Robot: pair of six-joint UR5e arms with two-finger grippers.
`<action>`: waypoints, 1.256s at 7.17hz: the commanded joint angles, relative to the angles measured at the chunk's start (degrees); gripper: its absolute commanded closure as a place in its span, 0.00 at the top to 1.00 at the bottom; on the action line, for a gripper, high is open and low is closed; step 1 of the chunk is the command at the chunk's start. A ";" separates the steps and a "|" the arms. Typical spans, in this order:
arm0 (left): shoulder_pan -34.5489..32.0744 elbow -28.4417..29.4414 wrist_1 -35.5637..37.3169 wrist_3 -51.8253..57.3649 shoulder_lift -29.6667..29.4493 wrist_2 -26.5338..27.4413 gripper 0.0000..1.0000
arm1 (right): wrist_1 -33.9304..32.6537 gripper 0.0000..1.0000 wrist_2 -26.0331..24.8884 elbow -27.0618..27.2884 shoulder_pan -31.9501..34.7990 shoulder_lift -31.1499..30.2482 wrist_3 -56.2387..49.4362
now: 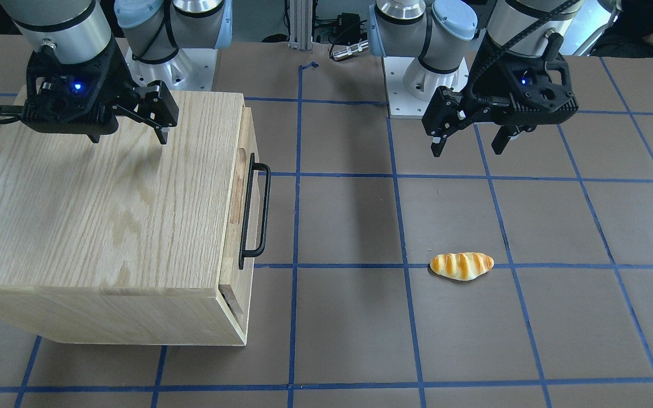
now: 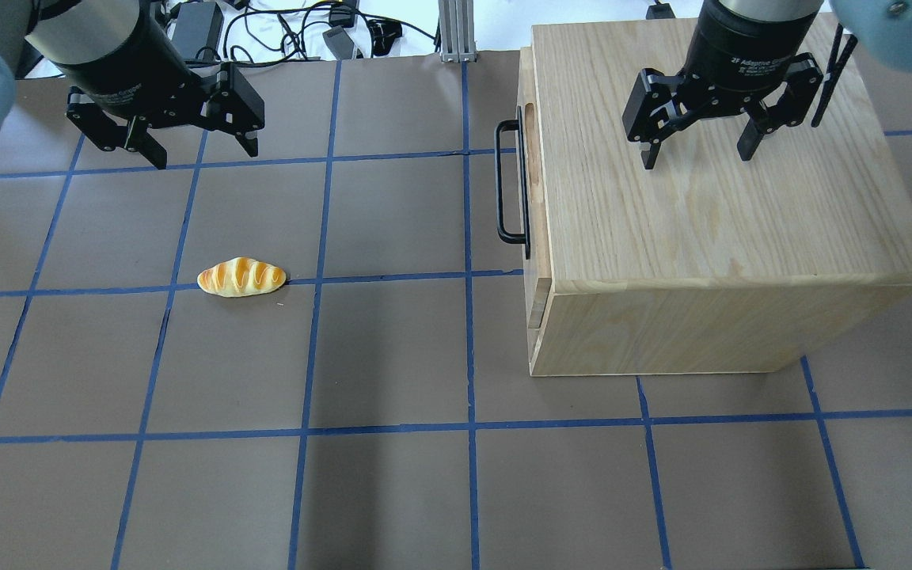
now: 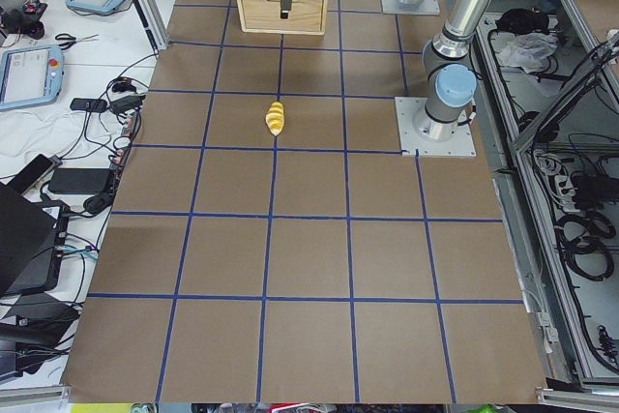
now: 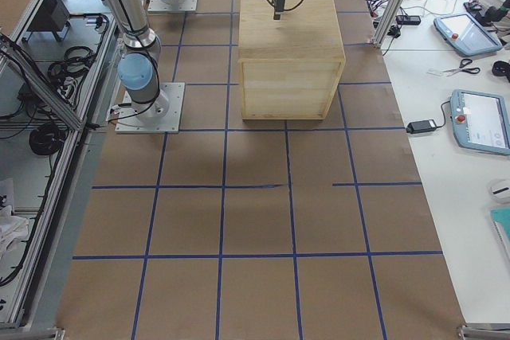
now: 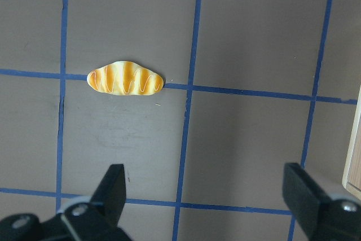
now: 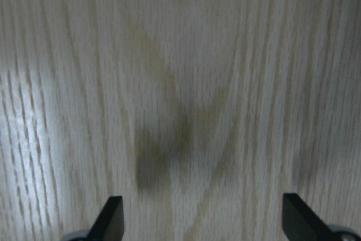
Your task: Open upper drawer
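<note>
The upper drawer [image 2: 536, 207] is at the top of a light-oak cabinet [image 2: 709, 229], its front facing the table's middle. Its black bar handle [image 2: 510, 185] stands off the front, and the front lies close against the cabinet body. The drawer [image 1: 245, 226] and handle [image 1: 256, 214] also show in the front-facing view. My right gripper [image 2: 696, 154] is open and empty, hovering over the cabinet's top, well behind the handle; its wrist view shows only wood grain between the fingers [image 6: 113, 218]. My left gripper [image 2: 199, 150] is open and empty above the mat, far from the cabinet.
A toy bread roll [image 2: 241, 277] lies on the brown mat with blue grid lines, below my left gripper; it also shows in the left wrist view [image 5: 125, 78]. The cabinet's edge [image 5: 355, 162] shows at that view's right. Cables and tablets lie beyond the table's far edge.
</note>
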 commanded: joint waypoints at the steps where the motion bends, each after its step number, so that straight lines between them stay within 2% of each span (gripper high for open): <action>1: -0.10 -0.72 0.04 0.01 -0.21 -0.56 1.00 | 0.00 1.00 0.00 0.08 0.00 0.00 0.03; 2: -1.41 -0.63 0.30 0.19 -1.52 -4.66 1.00 | 0.00 1.00 0.00 -0.01 0.00 0.00 0.03; 3: -4.82 -0.63 1.00 0.27 -3.63 -4.87 1.00 | 0.00 1.00 0.00 -0.01 0.00 0.00 0.03; 4: -7.98 -0.63 4.05 -0.07 -6.69 -5.39 1.00 | 0.00 1.00 0.00 0.08 0.00 0.00 0.03; 6: -13.09 -0.54 11.50 -4.70 -11.80 -12.65 1.00 | 0.00 1.00 0.00 -0.01 0.00 0.00 0.03; 8: -16.52 -0.28 16.62 -6.66 -14.97 -13.05 1.00 | 0.00 1.00 0.00 -0.01 0.00 0.00 0.03; 9: -16.97 -0.37 18.91 -7.19 -15.86 -15.66 1.00 | 0.00 1.00 0.00 -0.01 0.00 0.00 0.03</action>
